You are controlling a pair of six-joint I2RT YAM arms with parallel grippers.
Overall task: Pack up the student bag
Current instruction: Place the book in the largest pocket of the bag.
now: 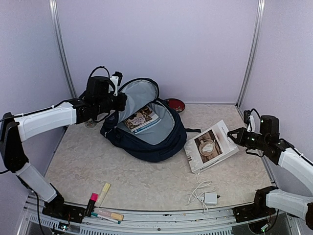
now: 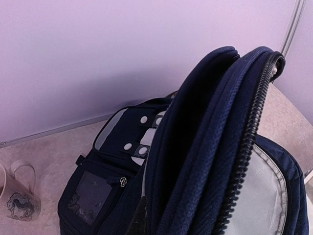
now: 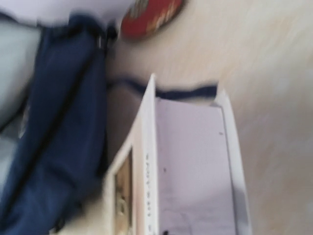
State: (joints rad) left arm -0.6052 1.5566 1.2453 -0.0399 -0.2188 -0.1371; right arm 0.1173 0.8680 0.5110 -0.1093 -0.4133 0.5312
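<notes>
Student bag (image 1: 156, 142): soft navy fabric, back-centre of the speckled surface (image 1: 146, 181), mouth gaping.
Left tool (image 1: 119, 98): pinching the raised flap edge.
Right tool (image 1: 234, 133): pressed together at the white book (image 1: 211, 146) corner.
Room: wide stretch in front of the bag.

Surface: beige speckled table (image 1: 146, 183)
Centre: student bag (image 1: 151, 139), lying open
Right: white book (image 1: 211, 146), beside the bag
Far side: red round object (image 1: 175, 104), perhaps a lid
Near edge: white charger (image 1: 210, 198) with cable; highlighters (image 1: 92, 199)
Left: mug (image 2: 17, 196)
</notes>
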